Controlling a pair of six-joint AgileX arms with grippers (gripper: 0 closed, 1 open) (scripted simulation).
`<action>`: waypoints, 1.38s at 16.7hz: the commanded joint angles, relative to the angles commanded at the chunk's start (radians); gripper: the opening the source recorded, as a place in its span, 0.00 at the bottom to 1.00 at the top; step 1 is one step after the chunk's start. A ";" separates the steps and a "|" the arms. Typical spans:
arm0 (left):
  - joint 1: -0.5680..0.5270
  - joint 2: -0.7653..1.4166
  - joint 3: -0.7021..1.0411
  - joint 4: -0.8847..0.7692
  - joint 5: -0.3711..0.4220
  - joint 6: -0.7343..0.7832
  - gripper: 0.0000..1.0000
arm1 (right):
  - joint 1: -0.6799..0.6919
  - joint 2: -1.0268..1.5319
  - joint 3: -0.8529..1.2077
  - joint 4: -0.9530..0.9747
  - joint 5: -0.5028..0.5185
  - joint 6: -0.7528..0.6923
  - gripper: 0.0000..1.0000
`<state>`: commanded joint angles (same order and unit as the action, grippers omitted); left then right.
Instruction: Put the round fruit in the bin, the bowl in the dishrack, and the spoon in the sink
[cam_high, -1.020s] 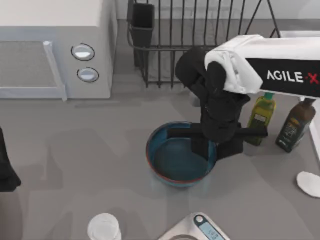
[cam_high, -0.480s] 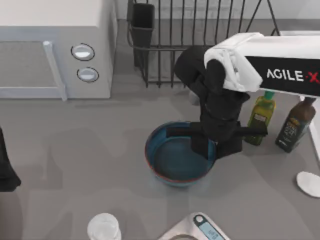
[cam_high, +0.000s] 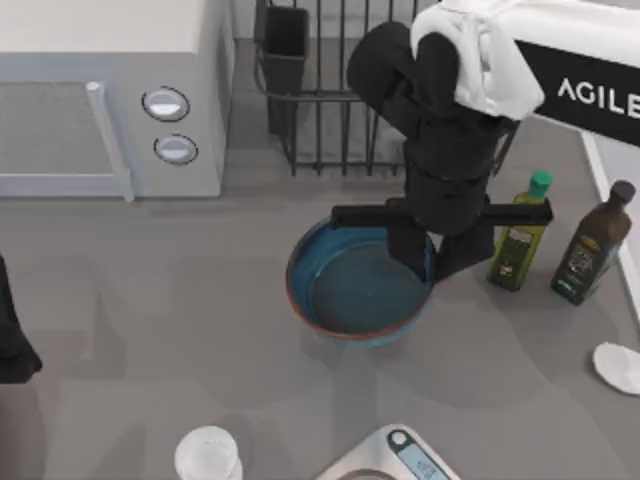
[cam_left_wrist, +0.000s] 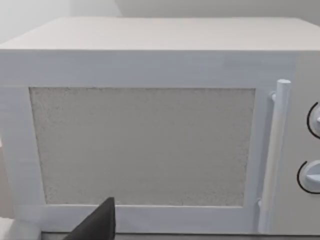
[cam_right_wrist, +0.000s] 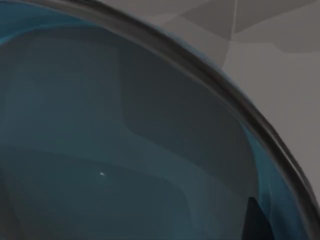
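Since approx. 1 s ago, the wide deep blue bowl w/ thin reddish-brown rim (cam_high: 358, 293) has been shifted slightly toward the large black wire dishrack (cam_high: 340, 95), carried w/ the right tool (cam_high: 428, 252). Its fingers are clamped on the bowl's right rim, one inside, one outside. The bowl is seen in front of the dishrack, above the grey bench (cam_high: 150, 300), left of a green-capped oil bottle (cam_high: 520, 235). The left tool (cam_left_wrist: 97, 225) is parked facing the white microwave (cam_left_wrist: 150, 135); its state cannot be told.
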<state>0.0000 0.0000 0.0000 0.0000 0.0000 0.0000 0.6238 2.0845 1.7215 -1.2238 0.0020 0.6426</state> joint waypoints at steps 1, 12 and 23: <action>0.000 0.000 0.000 0.000 0.000 0.000 1.00 | 0.000 -0.008 0.029 -0.037 0.000 0.000 0.00; 0.000 0.000 0.000 0.000 0.000 0.000 1.00 | 0.039 -0.081 0.040 0.027 0.100 -0.057 0.00; 0.000 0.000 0.000 0.000 0.000 0.000 1.00 | 0.307 -0.469 -0.179 0.899 0.791 -0.447 0.00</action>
<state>0.0000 0.0000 0.0000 0.0000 0.0000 0.0000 0.9309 1.6158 1.5420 -0.3251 0.7926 0.1956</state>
